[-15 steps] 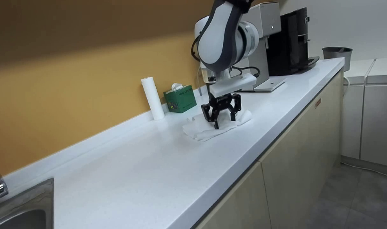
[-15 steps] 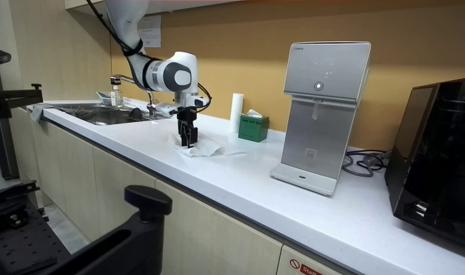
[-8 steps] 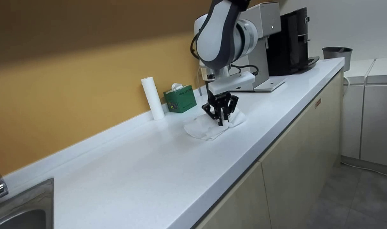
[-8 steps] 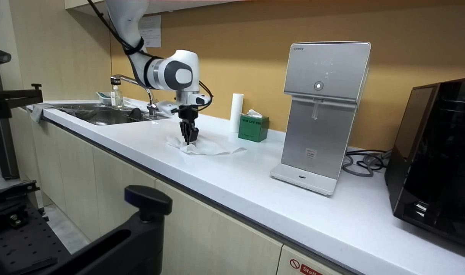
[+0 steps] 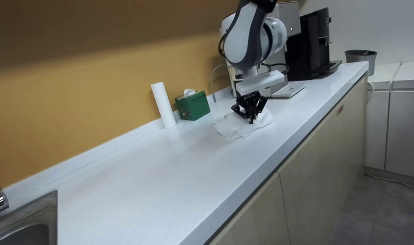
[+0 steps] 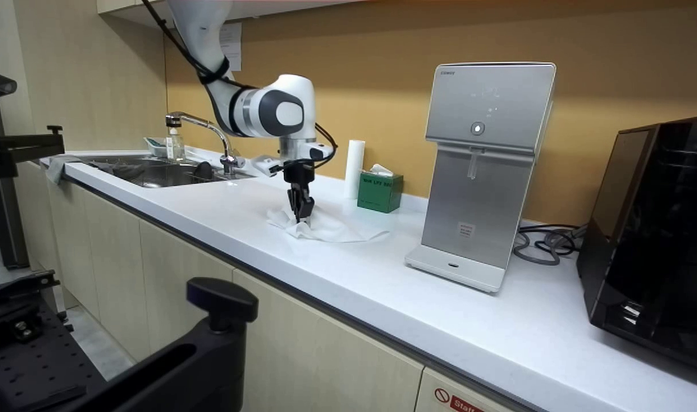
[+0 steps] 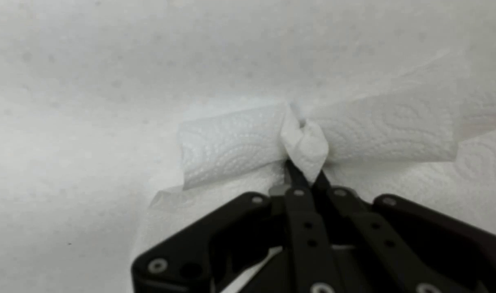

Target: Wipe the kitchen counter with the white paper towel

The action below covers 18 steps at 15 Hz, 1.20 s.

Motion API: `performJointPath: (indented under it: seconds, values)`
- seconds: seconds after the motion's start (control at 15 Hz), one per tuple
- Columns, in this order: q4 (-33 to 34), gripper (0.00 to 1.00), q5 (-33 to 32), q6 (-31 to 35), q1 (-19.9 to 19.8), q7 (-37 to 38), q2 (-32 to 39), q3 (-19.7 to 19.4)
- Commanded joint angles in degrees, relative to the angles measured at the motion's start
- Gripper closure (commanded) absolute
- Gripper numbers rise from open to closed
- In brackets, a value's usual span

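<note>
The white paper towel (image 5: 232, 127) lies loosely spread on the white kitchen counter (image 5: 152, 177). Both exterior views show my gripper (image 6: 301, 218) pointing straight down onto its middle. Seen from the wrist, a fold of the towel (image 7: 231, 142) stands up pinched between the fingertips, so my gripper (image 7: 307, 173) is shut on it. The rest of the sheet fans out flat on both sides, with some folded layers. The fingertips' lowest ends are covered by the cloth-like fold.
A white roll (image 5: 164, 105) and a green tissue box (image 5: 193, 106) stand along the wall. The silver water dispenser (image 6: 483, 183) and a black machine (image 6: 657, 246) occupy the counter's far part. A sink (image 6: 159, 171) is set into the opposite end. The counter has a front edge (image 5: 261, 177).
The jaws stood open on the towel and have come together, bunching its middle. Gripper and towel have then shifted together toward the water dispenser, rightward in both exterior views.
</note>
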Motion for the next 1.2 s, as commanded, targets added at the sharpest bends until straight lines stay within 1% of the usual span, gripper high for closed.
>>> performJointPath:
  seconds: [0.0, 0.2, 0.4, 0.47, 0.67, 0.87, 1.13]
  values:
    - [-3.75, 0.99, -3.01, -0.6, -0.43, 4.51, -2.68, -4.78]
    - [-5.88, 0.99, -4.19, -1.99, -1.36, 4.95, -4.14, -7.39]
    - [-8.45, 0.99, -6.54, -6.19, -1.65, 3.52, -7.2, -7.6]
    - [-9.53, 0.99, -7.67, -8.25, -1.61, 2.61, -8.68, -7.1]
    - [-12.13, 0.99, -10.56, -14.67, -1.62, 0.42, -12.34, -4.54]
    - [-14.51, 0.99, -11.36, -18.48, -1.34, -2.04, -14.73, -0.32]
    - [-15.54, 0.99, -10.0, -15.1, -0.09, -0.82, -13.73, 4.87]
